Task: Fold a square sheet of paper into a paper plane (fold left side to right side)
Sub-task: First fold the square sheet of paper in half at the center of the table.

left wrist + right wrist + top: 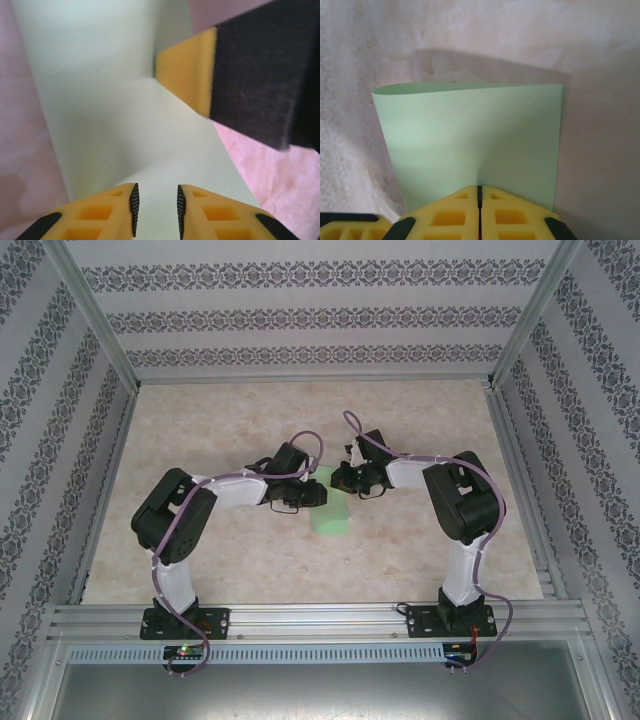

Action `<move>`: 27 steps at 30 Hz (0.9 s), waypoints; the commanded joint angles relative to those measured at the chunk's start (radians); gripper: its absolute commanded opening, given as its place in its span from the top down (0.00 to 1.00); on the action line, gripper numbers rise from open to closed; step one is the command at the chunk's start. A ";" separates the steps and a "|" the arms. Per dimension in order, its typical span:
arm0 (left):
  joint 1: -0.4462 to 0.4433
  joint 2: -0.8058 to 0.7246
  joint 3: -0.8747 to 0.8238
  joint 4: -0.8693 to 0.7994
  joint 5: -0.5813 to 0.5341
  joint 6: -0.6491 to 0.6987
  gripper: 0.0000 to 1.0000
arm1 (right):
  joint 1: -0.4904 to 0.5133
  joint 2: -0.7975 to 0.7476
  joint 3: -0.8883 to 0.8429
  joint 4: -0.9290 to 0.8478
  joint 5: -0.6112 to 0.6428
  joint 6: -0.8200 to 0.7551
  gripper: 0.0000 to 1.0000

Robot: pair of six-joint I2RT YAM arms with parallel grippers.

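Square sheet of paper (331, 514) mid-table, folded over, loop unflattened. Right gripper (480, 190) closed, pinching its edge; left gripper (156, 201) jaws slightly apart above it. Advice: align edges first, keep pinch, sweep crease flat

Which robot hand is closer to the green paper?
Right: the right gripper is shut on the paper at its edge. The left gripper is over it, jaws slightly apart; touching or not, I cannot tell.

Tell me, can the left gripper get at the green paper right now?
Probably yes: the left gripper hangs just above the green paper, jaws slightly apart, nothing between; the right gripper pinches its edge alongside.
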 commanded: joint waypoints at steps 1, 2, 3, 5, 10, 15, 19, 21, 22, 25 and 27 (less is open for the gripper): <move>-0.010 -0.054 -0.032 0.042 0.027 -0.018 0.70 | 0.011 0.029 -0.004 -0.093 0.056 -0.013 0.93; -0.011 -0.053 -0.038 0.055 0.035 -0.021 0.70 | 0.012 0.029 -0.005 -0.095 0.058 -0.013 0.93; -0.012 -0.048 -0.042 0.065 0.039 -0.023 0.70 | 0.013 0.027 -0.005 -0.094 0.057 -0.013 0.93; -0.013 -0.033 -0.042 0.079 0.045 -0.025 0.70 | 0.015 0.023 -0.004 -0.098 0.058 -0.013 0.93; -0.022 0.010 -0.032 0.075 0.047 -0.021 0.70 | 0.019 0.020 0.006 -0.115 0.066 -0.018 0.93; -0.034 0.010 -0.061 0.073 0.045 -0.010 0.71 | 0.020 0.023 0.012 -0.125 0.070 -0.020 0.93; -0.044 0.006 -0.088 0.057 0.043 0.005 0.72 | 0.021 0.021 0.015 -0.131 0.075 -0.020 0.93; -0.051 -0.004 -0.108 0.046 0.032 0.015 0.73 | 0.020 0.021 0.017 -0.136 0.077 -0.021 0.93; -0.053 -0.009 -0.116 0.036 0.025 0.020 0.74 | 0.020 0.021 0.016 -0.136 0.077 -0.020 0.93; -0.064 -0.026 -0.148 0.009 0.005 0.034 0.76 | 0.020 0.019 0.020 -0.144 0.079 -0.020 0.93; -0.068 -0.043 -0.177 0.004 0.002 0.036 0.77 | 0.019 0.017 0.022 -0.145 0.082 -0.021 0.93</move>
